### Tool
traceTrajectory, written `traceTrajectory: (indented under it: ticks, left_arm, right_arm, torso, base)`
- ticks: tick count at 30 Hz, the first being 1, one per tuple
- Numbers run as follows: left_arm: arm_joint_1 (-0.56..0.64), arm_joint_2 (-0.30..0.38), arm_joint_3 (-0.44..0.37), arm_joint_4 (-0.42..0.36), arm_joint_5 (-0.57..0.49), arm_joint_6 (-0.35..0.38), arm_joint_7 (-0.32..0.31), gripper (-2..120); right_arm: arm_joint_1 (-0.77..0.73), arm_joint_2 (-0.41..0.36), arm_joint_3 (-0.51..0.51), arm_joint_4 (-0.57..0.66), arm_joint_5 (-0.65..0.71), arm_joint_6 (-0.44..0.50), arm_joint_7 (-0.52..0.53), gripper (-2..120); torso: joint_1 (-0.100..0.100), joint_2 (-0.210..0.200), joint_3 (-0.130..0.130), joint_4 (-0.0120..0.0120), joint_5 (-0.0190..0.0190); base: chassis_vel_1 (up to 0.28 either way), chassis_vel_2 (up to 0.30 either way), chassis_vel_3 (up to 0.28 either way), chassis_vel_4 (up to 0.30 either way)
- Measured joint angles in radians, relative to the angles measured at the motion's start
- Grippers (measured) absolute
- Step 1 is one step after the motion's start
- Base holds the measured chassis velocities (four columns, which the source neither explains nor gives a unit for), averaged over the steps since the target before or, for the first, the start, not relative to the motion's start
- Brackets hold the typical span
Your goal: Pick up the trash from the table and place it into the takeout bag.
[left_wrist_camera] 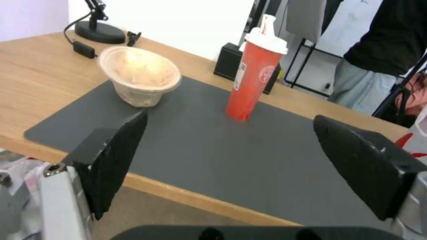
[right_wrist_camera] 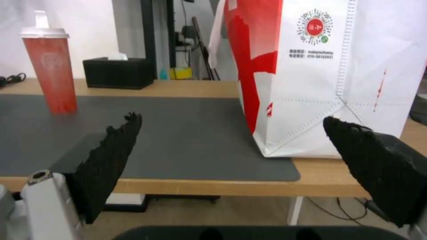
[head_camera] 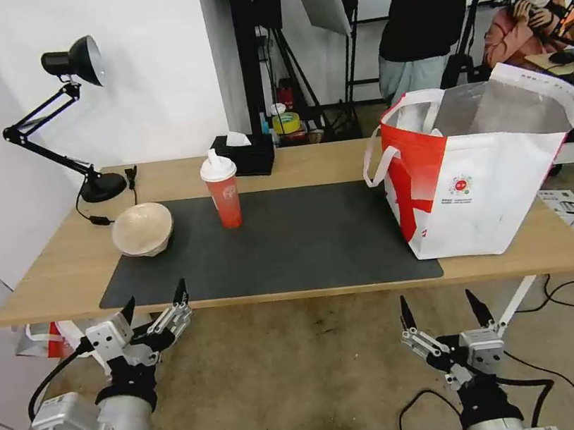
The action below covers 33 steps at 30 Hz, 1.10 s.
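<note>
Trash on your table (head_camera: 337, 165): one beige pulp bowl (head_camera: 142, 229) and one red cup (head_camera: 223, 193) on the mat, one takeout bag (head_camera: 479, 166) rightward; left gripper (head_camera: 156, 304) and right gripper (head_camera: 445, 308) hang wide open, empty.

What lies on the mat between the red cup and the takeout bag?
Nothing: in the head view, the dark mat is bare between the red cup and the takeout bag. The right wrist view shows the same.
</note>
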Motion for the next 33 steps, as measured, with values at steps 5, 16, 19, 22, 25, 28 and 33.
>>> traceTrajectory:
  ticks: [5, 16, 19, 22, 25, 28, 33]
  left_arm:
    - [0.001, -0.001, -0.003, 0.000, 0.000, 0.001, 0.000, 100]
    - [0.006, -0.015, -0.012, 0.000, -0.001, 0.006, 0.003, 100]
    - [0.007, -0.015, -0.011, 0.000, 0.001, 0.006, 0.004, 100]
    - [0.006, -0.016, -0.011, 0.000, 0.002, 0.006, 0.004, 100]
    - [0.006, -0.017, -0.011, 0.000, 0.003, 0.006, 0.004, 100]
    - [0.010, -0.019, -0.013, 0.000, 0.006, 0.006, 0.004, 100]
    - [0.013, -0.021, -0.018, 0.000, 0.008, 0.006, 0.004, 100]
  right_arm:
    - [0.000, 0.002, 0.002, -0.002, -0.013, 0.005, -0.006, 100]
    - [0.042, -0.047, 0.037, 0.043, 0.061, 0.093, -0.260, 100]
    - [0.096, -0.092, 0.078, 0.081, 0.195, 0.111, -0.406, 100]
    - [0.205, -0.143, 0.121, 0.114, 0.388, 0.104, -0.597, 100]
    - [0.322, -0.178, 0.119, 0.126, 0.528, 0.055, -0.688, 100]
    - [0.564, -0.199, -0.006, 0.087, 0.646, -0.017, -0.656, 100]
    - [0.726, -0.190, -0.120, 0.056, 0.704, -0.124, -0.599, 100]
  torso:
    - [0.000, 0.000, 0.000, 0.0000, 0.0000]
    - [0.000, 0.000, 0.000, -0.0001, 0.0001]
    - [0.000, 0.000, 0.000, -0.0002, 0.0001]
    - [0.000, 0.000, 0.000, 0.0000, 0.0002]
    - [0.000, 0.000, 0.000, 0.0000, -0.0001]
    - [0.000, 0.000, 0.000, 0.0004, 0.0002]
    - [0.000, 0.000, 0.000, 0.0001, 0.0000]
  base:
    - [0.000, 0.000, 0.000, 0.000]
    - [0.000, 0.000, 0.000, 0.000]
    - [0.000, 0.000, 0.000, 0.000]
    - [0.000, 0.000, 0.000, 0.000]
    - [0.000, 0.000, 0.000, 0.000]
    - [0.000, 0.000, 0.000, 0.000]
    - [0.000, 0.000, 0.000, 0.000]
